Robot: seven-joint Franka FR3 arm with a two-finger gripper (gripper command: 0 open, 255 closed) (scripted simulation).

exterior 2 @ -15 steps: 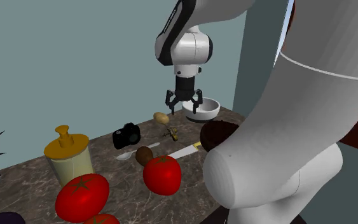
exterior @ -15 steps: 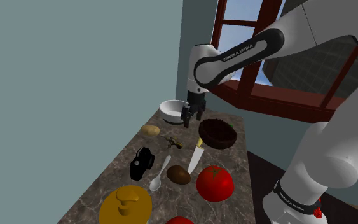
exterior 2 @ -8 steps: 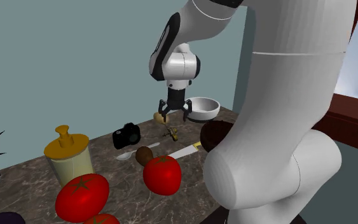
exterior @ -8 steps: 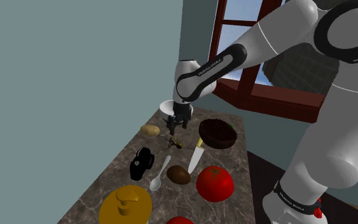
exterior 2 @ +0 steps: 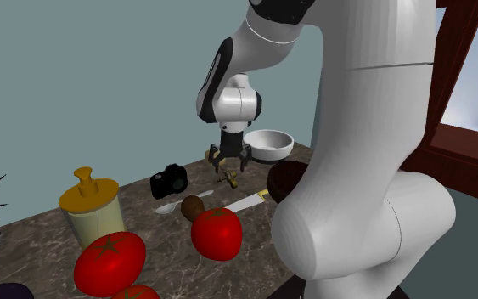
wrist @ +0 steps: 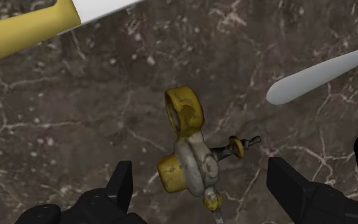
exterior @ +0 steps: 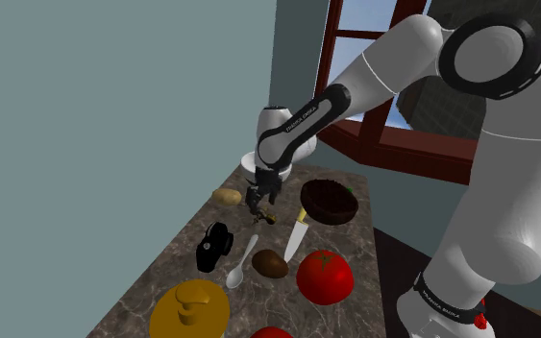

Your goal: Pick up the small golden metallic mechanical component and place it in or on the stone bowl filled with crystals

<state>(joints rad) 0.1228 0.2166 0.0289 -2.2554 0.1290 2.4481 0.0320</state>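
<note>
Dark marble counter (exterior: 160, 277) runs along the grey-blue wall, and within the last second the gripper (exterior: 259, 202) has swung away from the white bowl (exterior 2: 272, 149) and come down over the small golden component (wrist: 187, 159), which lies on the stone between the potato (exterior: 226, 196) and the knife (exterior: 295, 240). Its black fingers stand wide apart on either side of the part, touching nothing. The approach looks nearly done: a little more descent and a squeeze come next, before any carry to the dark bowl (exterior: 328, 217), which I take for the goal.
</note>
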